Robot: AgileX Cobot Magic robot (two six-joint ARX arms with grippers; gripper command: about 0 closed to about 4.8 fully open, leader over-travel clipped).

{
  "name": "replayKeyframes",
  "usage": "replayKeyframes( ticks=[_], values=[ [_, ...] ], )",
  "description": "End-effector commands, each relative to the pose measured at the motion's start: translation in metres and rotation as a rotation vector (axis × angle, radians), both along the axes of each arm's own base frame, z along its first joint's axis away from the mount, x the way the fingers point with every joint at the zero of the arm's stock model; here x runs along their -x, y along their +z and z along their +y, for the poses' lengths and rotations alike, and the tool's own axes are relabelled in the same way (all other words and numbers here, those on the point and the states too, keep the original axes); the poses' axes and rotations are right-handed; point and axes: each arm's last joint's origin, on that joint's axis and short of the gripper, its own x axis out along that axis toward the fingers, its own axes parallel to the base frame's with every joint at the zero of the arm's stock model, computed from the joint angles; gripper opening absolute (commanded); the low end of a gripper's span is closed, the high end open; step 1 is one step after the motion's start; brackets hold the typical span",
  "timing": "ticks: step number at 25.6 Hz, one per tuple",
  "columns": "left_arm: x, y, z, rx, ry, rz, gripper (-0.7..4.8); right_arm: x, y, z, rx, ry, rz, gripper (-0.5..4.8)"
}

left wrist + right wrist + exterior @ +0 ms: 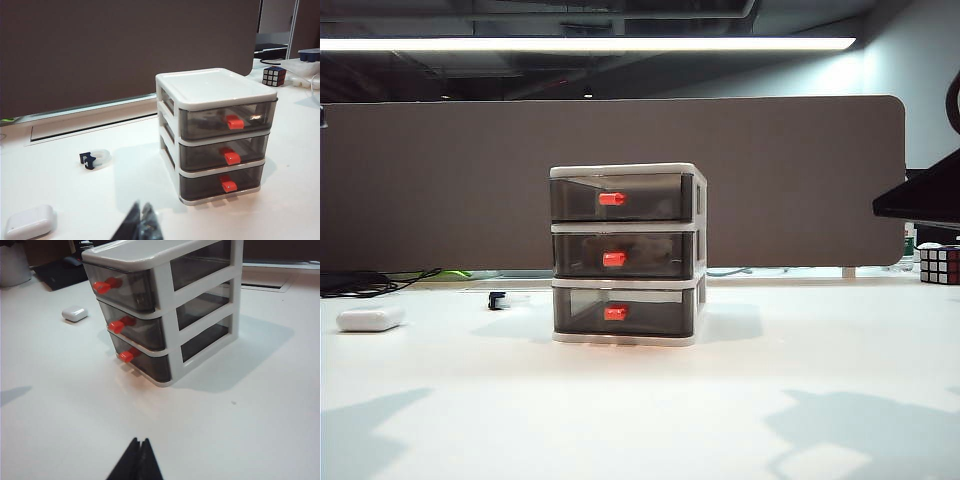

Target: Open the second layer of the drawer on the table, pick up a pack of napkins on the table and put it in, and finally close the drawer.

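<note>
white three-tier drawer unit [626,255], smoky grey drawers all shut | my left pincer [141,222] and right pincer [138,460] closed, empty, above bare white tabletop [640,410]

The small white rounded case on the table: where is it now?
In the exterior view, the small white rounded case lies far left on the white table, left of the three-tier drawer unit.

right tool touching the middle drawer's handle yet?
Apart. The right wrist view shows the right tool, shut, hovering over bare table, with open tabletop between it and the middle drawer's red handle. Left tool is also shut and clear.
</note>
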Motion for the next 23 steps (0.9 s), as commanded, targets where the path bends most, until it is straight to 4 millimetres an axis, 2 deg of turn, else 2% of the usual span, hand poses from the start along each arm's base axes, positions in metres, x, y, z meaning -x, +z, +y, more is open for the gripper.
replayKeyframes(
  ticks=[1, 12, 17, 23],
  values=[
    [0.0, 0.002, 0.0, 0.01, 0.001, -0.008, -0.06, 0.001, 0.0, 0.0, -0.001, 0.003, -0.02, -0.02],
    [-0.001, -0.002, 0.003, -0.037, 0.1, 0.006, -0.06, 0.013, 0.001, -0.009, 0.037, -0.029, -0.033, -0.02],
    [-0.005, 0.0, 0.011, -0.018, 0.188, -0.004, -0.06, 0.016, 0.005, -0.021, 0.026, -0.119, -0.074, -0.02],
    [-0.01, 0.005, 0.023, -0.003, 0.188, -0.053, -0.06, 0.017, 0.006, -0.033, 0.029, -0.23, -0.1, -0.02]
  ],
)
